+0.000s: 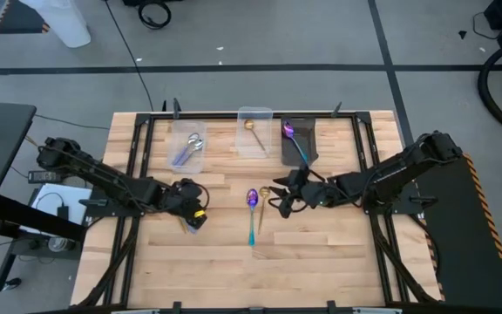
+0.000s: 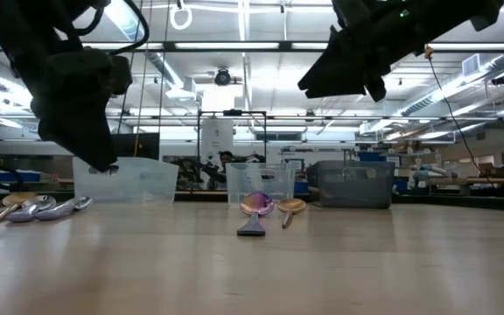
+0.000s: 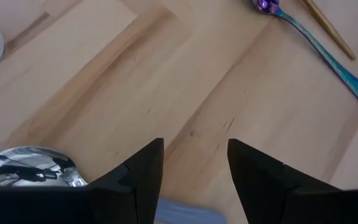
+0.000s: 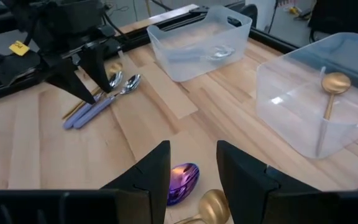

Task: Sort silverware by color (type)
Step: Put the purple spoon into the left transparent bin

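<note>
Spoons: purple one [image 1: 252, 199] and gold one [image 1: 265, 194] lying loose mid-table, just beside the right gripper [image 1: 282, 199], fingers spread and empty, likely lined up for the next pick. Left gripper [image 1: 192, 209] hovering with fingers spread over the silver-headed spoons [image 4: 98, 99] at table's left, nothing pinched. Far bins already sorted: silver in the left clear bin [image 1: 187, 145], gold in the middle bin [image 1: 254, 131], purple in the dark bin [image 1: 298, 139].

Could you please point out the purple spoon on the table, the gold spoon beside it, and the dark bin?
purple spoon [image 1: 252, 199], high view, bowl.
gold spoon [image 1: 265, 192], high view, bowl.
dark bin [image 1: 307, 131], high view, bare floor.
</note>
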